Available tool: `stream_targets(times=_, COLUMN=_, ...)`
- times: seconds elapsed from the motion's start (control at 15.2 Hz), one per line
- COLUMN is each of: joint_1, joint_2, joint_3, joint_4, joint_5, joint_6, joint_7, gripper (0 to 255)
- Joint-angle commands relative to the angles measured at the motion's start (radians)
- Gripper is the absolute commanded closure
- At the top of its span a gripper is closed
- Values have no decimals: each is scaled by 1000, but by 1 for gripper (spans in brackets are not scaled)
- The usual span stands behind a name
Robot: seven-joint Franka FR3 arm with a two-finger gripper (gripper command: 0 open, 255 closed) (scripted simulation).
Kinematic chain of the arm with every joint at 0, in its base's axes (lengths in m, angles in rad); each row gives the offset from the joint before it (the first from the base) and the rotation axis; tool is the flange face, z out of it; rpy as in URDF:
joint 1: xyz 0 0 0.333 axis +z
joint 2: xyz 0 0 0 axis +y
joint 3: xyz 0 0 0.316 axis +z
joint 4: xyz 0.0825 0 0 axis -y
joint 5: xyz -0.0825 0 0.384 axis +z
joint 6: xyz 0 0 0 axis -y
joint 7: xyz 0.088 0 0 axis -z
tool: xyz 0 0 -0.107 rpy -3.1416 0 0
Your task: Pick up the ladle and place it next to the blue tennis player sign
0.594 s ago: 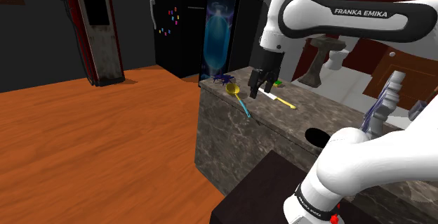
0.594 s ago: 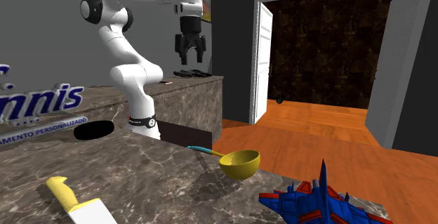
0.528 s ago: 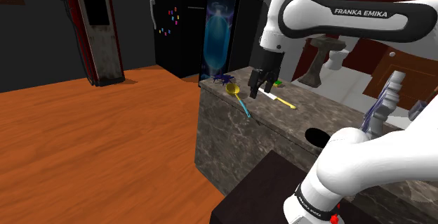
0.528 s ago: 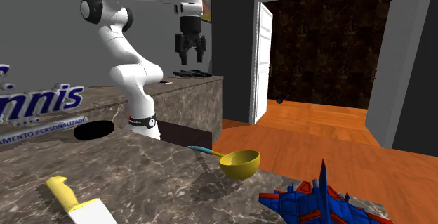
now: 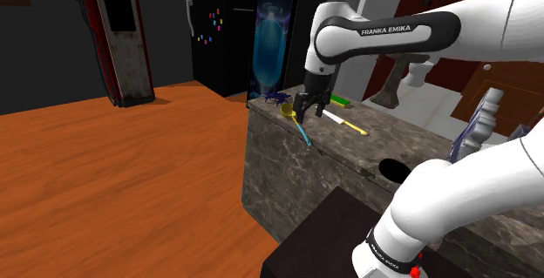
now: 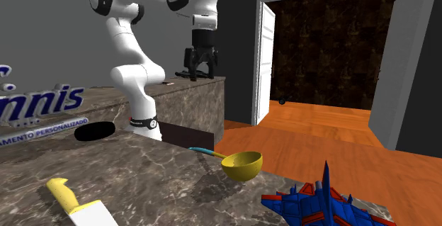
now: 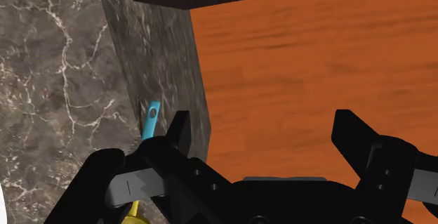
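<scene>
My jaws are wide open and hold nothing. My fingers stand far apart. Between them I see the orange floor, not the worktop. I hang over the worktop's edge, the one next to the floor.

The ladle lies flat at that edge, close to a corner. Its yellow bowl is near the blue and red toy jet at the corner. The tip of its blue handle sits just outside one of my fingers, not between them.

A knife with a yellow handle lies further in from the edge. The tennis sign with blue letters stands well apart from the ladle, past a dark round hole in the worktop.
</scene>
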Motion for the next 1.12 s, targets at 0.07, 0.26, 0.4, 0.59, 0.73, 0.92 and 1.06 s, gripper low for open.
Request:
stream_targets(times=0.07, joint_1=-24, joint_2=106, joint_3=-4, joint_4=43, joint_5=-31, joint_6=61, joint_7=22, gripper=0)
stream_targets(times=0.26, joint_1=-47, joint_2=213, joint_3=-10, joint_4=87, joint_5=-63, joint_6=119, joint_7=46, gripper=0)
stream_targets(times=0.4, joint_1=-62, joint_2=284, joint_3=-15, joint_4=121, joint_5=-84, joint_6=153, joint_7=63, gripper=0)
stream_targets(times=0.59, joint_1=-83, joint_2=390, joint_3=-25, joint_4=181, joint_5=-116, joint_6=196, joint_7=89, gripper=0)
stream_targets(times=0.73, joint_1=-96, joint_2=460, joint_3=-34, joint_4=226, joint_5=-137, joint_6=219, joint_7=107, gripper=0)
stream_targets(times=0.92, joint_1=-112, joint_2=565, joint_3=-49, joint_4=301, joint_5=-166, joint_6=246, joint_7=132, gripper=0)
stream_targets(times=1.06, joint_1=-123, joint_2=635, joint_3=-60, joint_4=356, joint_5=-183, joint_6=258, joint_7=148, gripper=0)
